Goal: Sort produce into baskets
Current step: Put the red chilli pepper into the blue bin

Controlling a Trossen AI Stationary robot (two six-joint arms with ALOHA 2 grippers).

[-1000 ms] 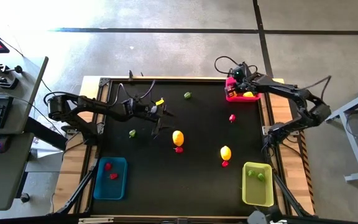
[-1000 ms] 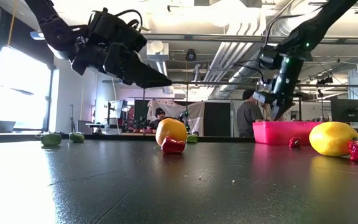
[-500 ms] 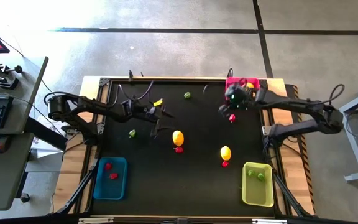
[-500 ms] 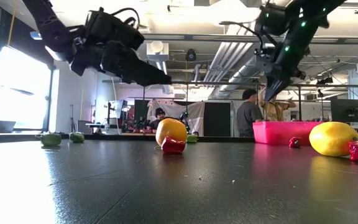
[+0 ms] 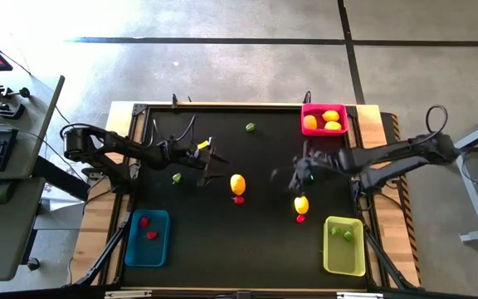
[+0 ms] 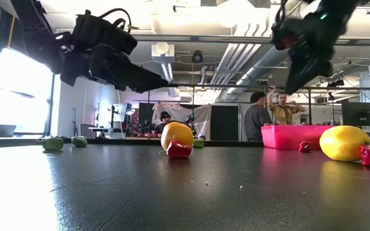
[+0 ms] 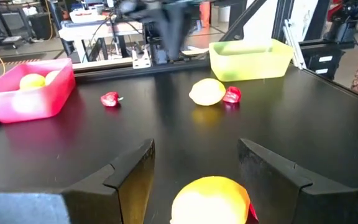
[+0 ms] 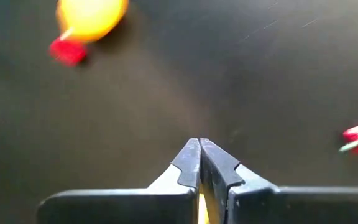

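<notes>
On the left, the left gripper hangs above the black table with its fingers wide apart and nothing in them, pointed at the yellow lemon just to its right, likely to grab it for the pink basket at the far right, where 3 yellow ones already sit. Further right, the right gripper hangs with its fingers pressed together and empty, near another lemon and its red piece. That arm looks smeared, and the blue basket and green basket wait at the near edge.
</notes>
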